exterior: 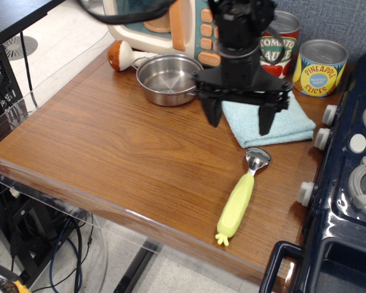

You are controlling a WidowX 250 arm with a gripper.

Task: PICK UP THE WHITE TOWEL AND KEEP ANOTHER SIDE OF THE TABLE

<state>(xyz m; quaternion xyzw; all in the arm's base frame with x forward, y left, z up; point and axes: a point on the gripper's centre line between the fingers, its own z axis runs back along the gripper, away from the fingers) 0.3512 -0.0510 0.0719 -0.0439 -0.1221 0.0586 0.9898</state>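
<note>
The gripper (240, 119) hangs released, jaws spread, over the white towel (273, 121) (upper right of frame). Best to descend centred, pinching its folded layers together.

Lab play-kitchen: toy stove (348, 183), tabletop's acrylic rim (24, 104), cables (67, 238) beneath.

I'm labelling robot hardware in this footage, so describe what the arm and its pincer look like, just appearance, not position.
The arm is all matte black, built from blocky, stacked segments. It ends in a wide flat black crossbar carrying the black two-fingered pincer; each finger is a short tapered black prong. A thick black sheathed cable loops away from the arm towards the upper left. No logos, stickers or coloured markings are visible.
</note>
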